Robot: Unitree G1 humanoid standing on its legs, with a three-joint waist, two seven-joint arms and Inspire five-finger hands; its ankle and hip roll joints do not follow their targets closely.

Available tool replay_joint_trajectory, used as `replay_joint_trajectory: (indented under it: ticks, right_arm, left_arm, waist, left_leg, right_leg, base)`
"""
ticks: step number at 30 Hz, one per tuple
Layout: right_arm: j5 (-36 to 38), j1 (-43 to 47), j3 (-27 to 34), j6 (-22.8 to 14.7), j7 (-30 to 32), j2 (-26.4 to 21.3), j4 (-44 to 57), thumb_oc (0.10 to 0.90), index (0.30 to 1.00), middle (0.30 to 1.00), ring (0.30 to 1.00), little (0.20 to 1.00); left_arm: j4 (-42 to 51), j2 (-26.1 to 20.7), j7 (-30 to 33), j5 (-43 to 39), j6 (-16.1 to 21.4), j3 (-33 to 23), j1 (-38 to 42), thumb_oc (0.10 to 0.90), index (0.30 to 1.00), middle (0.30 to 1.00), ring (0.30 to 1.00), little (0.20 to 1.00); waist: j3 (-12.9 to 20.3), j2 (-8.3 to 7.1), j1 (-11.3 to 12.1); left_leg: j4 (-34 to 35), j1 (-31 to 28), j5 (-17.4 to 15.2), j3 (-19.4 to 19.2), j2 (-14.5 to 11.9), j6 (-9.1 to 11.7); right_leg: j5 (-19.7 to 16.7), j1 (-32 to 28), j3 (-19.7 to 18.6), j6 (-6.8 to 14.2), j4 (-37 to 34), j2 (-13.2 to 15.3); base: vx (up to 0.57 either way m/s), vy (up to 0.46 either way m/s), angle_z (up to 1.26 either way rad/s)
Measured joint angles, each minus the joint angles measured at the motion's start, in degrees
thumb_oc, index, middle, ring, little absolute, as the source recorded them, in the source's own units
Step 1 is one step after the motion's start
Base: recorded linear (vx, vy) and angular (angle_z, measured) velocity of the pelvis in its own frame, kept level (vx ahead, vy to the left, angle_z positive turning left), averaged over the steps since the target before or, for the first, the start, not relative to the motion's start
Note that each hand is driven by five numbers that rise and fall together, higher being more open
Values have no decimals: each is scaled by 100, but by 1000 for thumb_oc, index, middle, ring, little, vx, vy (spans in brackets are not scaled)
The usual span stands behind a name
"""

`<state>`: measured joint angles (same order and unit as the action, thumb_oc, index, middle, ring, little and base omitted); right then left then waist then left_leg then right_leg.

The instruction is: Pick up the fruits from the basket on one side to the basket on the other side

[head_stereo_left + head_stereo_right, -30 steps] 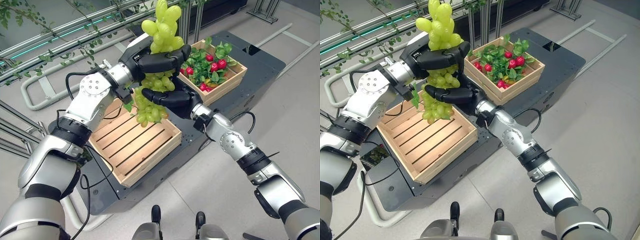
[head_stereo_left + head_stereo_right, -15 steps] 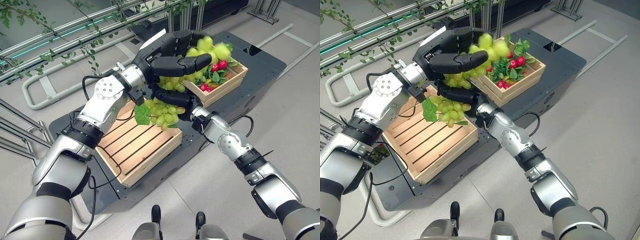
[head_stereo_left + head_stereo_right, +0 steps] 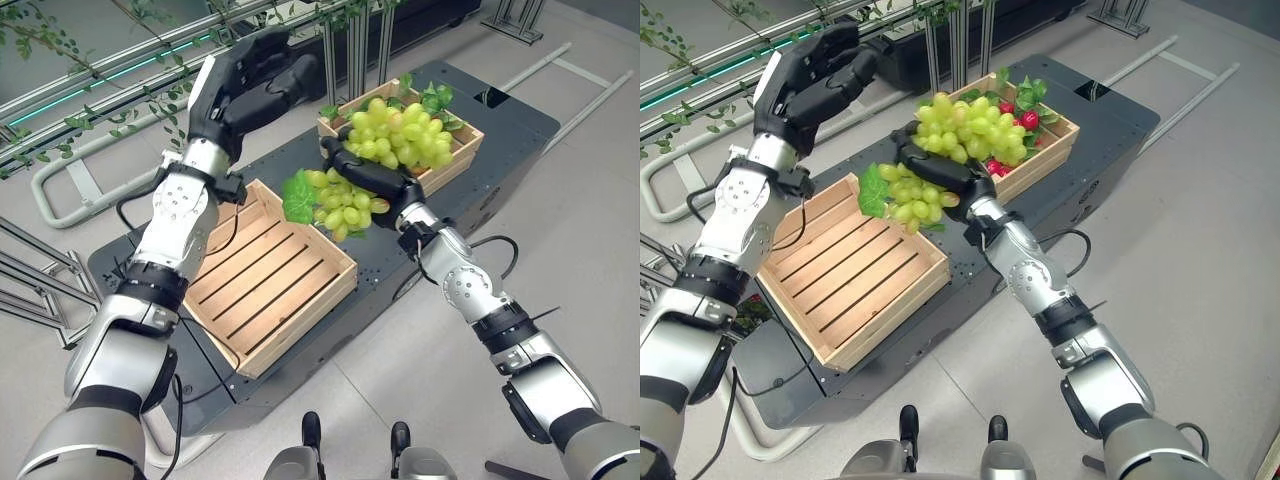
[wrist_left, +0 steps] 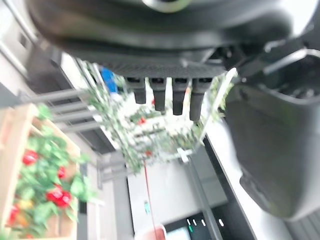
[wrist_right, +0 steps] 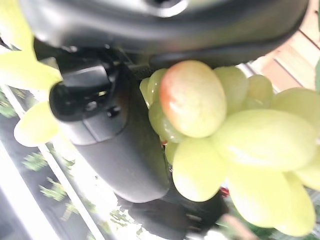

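A large bunch of green grapes (image 3: 395,135) with a leaf lies partly over the far wooden crate (image 3: 455,162), its lower end hanging between the two crates. My right hand (image 3: 365,178) is under the middle of the bunch, fingers and thumb curled round it; the right wrist view shows the grapes (image 5: 240,140) pressed against the palm. The far crate also holds red fruits (image 3: 1028,120) among green leaves. The near crate (image 3: 305,325) is bare inside. My left hand (image 3: 245,85) is raised above and behind the near crate, fingers relaxed, holding nothing.
Both crates stand on a dark platform (image 3: 510,130). Metal rails with a leafy vine (image 3: 100,70) run behind it, close to the raised left hand. Grey tiled floor lies around the platform.
My left hand has let go of the grapes and lifted up and to the left. My right hand has carried the bunch a little way across, over the far crate.
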<state>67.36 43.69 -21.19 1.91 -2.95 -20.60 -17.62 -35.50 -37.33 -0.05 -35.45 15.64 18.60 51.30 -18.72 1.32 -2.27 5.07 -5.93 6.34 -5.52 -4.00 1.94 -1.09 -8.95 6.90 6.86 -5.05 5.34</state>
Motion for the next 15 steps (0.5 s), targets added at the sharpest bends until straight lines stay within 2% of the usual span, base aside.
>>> replay_joint_trajectory:
  ticks: [5, 9, 11, 13, 15]
  right_arm:
    - [-325, -562, 515, -207, 115, -49, 182, 400, 300, 300, 300, 300]
    - [-681, -1197, 823, -286, 176, -112, 414, 400, 300, 300, 300, 300]
    - [-859, -1513, 993, -305, 176, -103, 599, 400, 300, 300, 300, 300]
    - [-962, -2150, 1205, -356, 175, -61, 1072, 400, 300, 300, 300, 300]
    - [-1122, -2402, 1212, -362, 172, -22, 1153, 400, 300, 300, 300, 300]
  left_arm:
    - [57, 69, 55, 209, 182, -292, -707, 800, 900, 900, 900, 900]
    - [476, 137, 175, 514, 248, -415, -1391, 800, 900, 900, 900, 900]
    - [844, 370, 165, 543, 249, -586, -1738, 800, 900, 900, 900, 900]
    - [1821, 943, 162, 520, 303, -865, -2588, 800, 900, 900, 900, 900]
    - [2174, 1300, 89, 461, 295, -845, -3026, 800, 900, 900, 900, 900]
  waist:
    - [19, -34, -17]
    - [66, -118, -167]
    - [73, -130, -178]
    - [106, -185, -179]
    - [155, -260, -198]
  left_leg:
    - [2, -26, -17, -127, -6, -8]
    - [3, -28, -24, -156, -6, -12]
    - [4, -37, -33, -186, -8, -11]
    - [4, -58, -67, -273, -26, 2]
    - [3, -76, -86, -283, -44, 17]
  right_leg:
    - [-30, 47, -142, 5, 0, -9]
    - [-36, 62, -174, 11, -1, -12]
    - [-40, 66, -206, 13, -2, -11]
    - [-43, 104, -306, 13, -2, -30]
    - [-54, 123, -366, 1, -1, -54]
  base:
    - [18, -17, -13]
    - [2, -57, -5]
    - [-34, -101, -9]
    - [-30, -93, -21]
    - [-53, -59, -21]
